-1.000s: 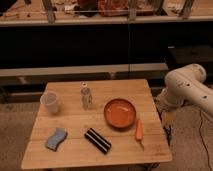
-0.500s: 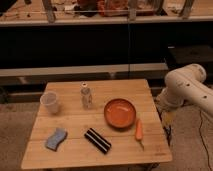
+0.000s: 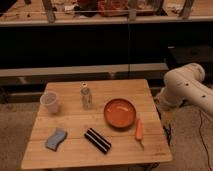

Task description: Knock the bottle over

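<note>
Not yet knocked over: bottle (image 3: 86, 96) upright toward the back of the tabletop (image 3: 75, 122), near the cup (image 3: 50, 103) on its left and apart from the orange bowl (image 3: 120, 112) on its right. Free space on every side, so probably open to a sideways push. High beside the tabletop's right edge, under the white arm: the hand (image 3: 166, 119), well apart from the bottle. Cannot tell whether spread or pressed together. Likely waiting out there ahead of a reach across; best to pass behind bowl and carrot (image 3: 139, 130) and spare the cup.
</note>
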Controlling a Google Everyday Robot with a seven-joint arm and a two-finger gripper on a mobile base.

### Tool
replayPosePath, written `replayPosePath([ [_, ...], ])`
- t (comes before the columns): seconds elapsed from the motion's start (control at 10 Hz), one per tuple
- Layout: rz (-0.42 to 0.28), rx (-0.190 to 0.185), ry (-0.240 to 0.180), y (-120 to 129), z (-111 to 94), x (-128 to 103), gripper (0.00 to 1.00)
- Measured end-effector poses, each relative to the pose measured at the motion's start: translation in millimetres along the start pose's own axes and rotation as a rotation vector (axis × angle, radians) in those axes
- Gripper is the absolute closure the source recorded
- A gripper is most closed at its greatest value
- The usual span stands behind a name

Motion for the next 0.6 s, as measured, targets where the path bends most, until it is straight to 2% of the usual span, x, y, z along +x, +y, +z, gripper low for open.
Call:
replayPosePath([
  [0.1, -0.011, 0.007, -0.001, -8, 0, -9, 0.20],
  [0.4, -0.024, 0.021, 0.003, -11, -3, -10, 0.20],
  [0.6, -0.051, 0.033, 0.005, -18, -3, -19, 0.20],
])
